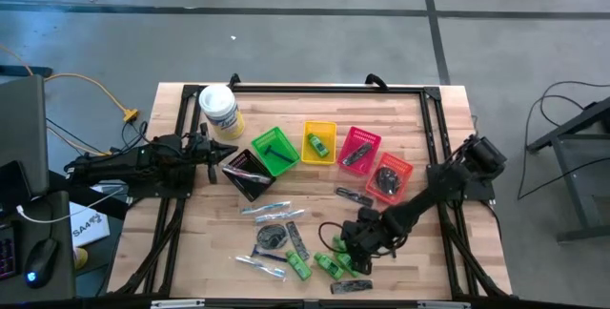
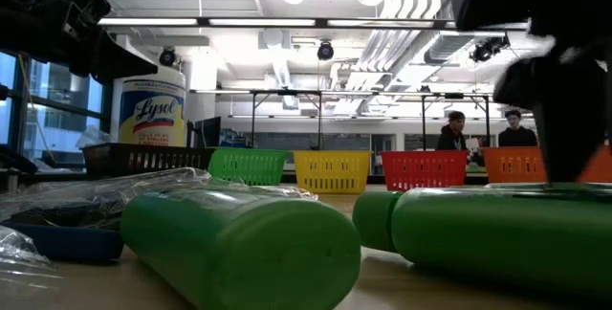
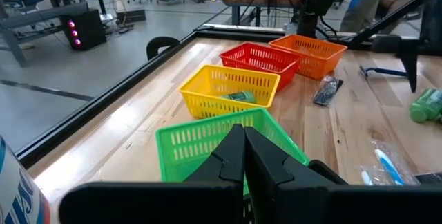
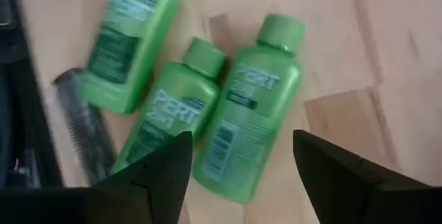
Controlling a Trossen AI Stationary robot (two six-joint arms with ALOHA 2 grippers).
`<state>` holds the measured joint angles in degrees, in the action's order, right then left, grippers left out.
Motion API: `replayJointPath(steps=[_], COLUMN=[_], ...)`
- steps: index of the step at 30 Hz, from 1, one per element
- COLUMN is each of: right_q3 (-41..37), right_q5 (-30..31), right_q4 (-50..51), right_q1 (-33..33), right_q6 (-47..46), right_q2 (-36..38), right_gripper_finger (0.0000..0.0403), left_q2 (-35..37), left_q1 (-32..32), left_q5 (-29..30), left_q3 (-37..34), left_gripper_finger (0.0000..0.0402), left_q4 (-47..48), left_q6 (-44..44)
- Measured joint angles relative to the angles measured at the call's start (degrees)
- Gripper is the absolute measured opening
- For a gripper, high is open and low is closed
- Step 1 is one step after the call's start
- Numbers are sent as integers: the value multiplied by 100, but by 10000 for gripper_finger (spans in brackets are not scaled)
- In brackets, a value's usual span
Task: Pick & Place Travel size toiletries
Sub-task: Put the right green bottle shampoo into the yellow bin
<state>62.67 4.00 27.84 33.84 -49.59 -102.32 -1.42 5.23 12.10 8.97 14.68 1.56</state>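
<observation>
The wooden counter [image 1: 200,252] carries a row of baskets across its middle: black [image 1: 247,173], green [image 1: 274,150], yellow [image 1: 320,142], red [image 1: 359,149] and orange [image 1: 390,176]. A white tub [image 1: 218,107] stands near the far left corner. Green bottles [image 1: 325,265], wrapped sticks [image 1: 271,210], a comb [image 1: 351,287] and dark packets [image 1: 270,236] lie scattered toward the near edge.

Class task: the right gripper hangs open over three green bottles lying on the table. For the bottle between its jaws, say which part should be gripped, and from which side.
Grip the green bottle across the broad labelled body, below the cap, coming straight down from above. It lies flat, label up, and the right gripper already straddles it. One likely snag: a second bottle lies close alongside, so that jaw has little room.
</observation>
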Motion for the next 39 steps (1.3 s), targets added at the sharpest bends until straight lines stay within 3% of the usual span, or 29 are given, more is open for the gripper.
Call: replayJointPath(steps=[14, 23, 26, 31, 39], right_q3=[0, 9, 7, 4, -17], right_q5=[59, 53, 61, 102, 401], right_q4=[155, 193, 218, 221, 13], right_q1=[-54, -131, -132, -176, -353], right_q6=[-155, 316, 440, 513, 994], right_q2=[-248, -462, -459, -460, 47], right_gripper_finger=[243, 242, 220, 134, 131], left_q2=[0, 0, 1, 0, 0], left_q1=[-1, -2, -2, 0, -2], left_q5=[-2, -6, -6, -7, -4], left_q3=[-2, -2, -2, -2, -2], left_gripper_finger=[0, 0, 0, 0, 0], left_q4=[8, 9, 8, 8, 9], left_q6=[6, 22, 22, 22, 22])
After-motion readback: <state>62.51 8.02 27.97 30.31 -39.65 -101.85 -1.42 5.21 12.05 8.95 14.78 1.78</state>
